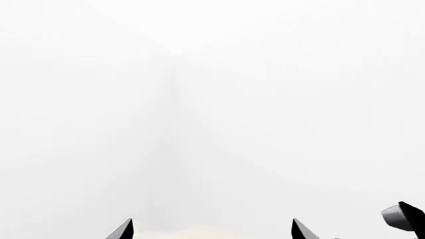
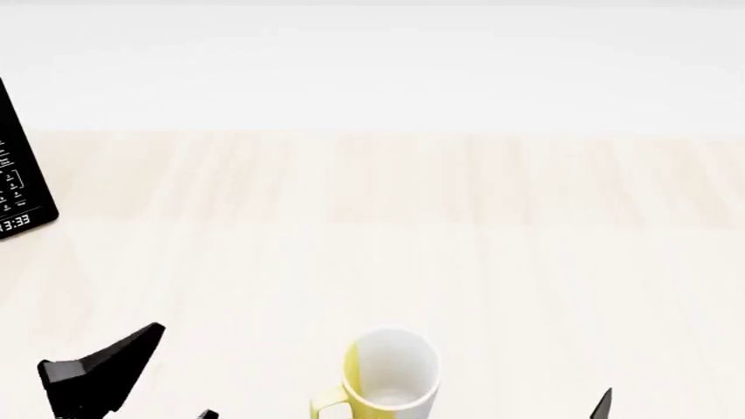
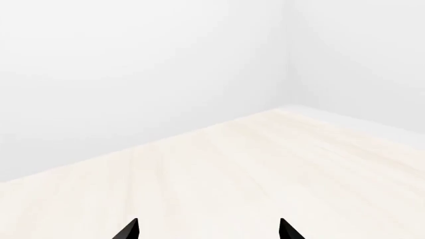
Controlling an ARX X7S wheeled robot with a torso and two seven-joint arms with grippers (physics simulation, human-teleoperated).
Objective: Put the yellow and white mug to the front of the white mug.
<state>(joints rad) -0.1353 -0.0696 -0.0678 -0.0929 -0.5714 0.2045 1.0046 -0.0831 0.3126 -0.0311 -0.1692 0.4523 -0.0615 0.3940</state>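
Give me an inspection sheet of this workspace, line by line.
Surface: pale wood table, mostly bare.
Job's things: yellow and white mug upright at the near edge, handle toward the robot's left; white mug not in view.
Clutter: black device with a keypad at far left.
Grippers: left gripper and right gripper jaws apart, holding nothing.
Cables: nothing seen.
Surroundings: plain white walls.

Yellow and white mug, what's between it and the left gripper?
Only bare table between the yellow and white mug and left gripper, in the head view.

Simulated kitchen: wooden counter [image 2: 466,227], microwave [image 2: 17,179]
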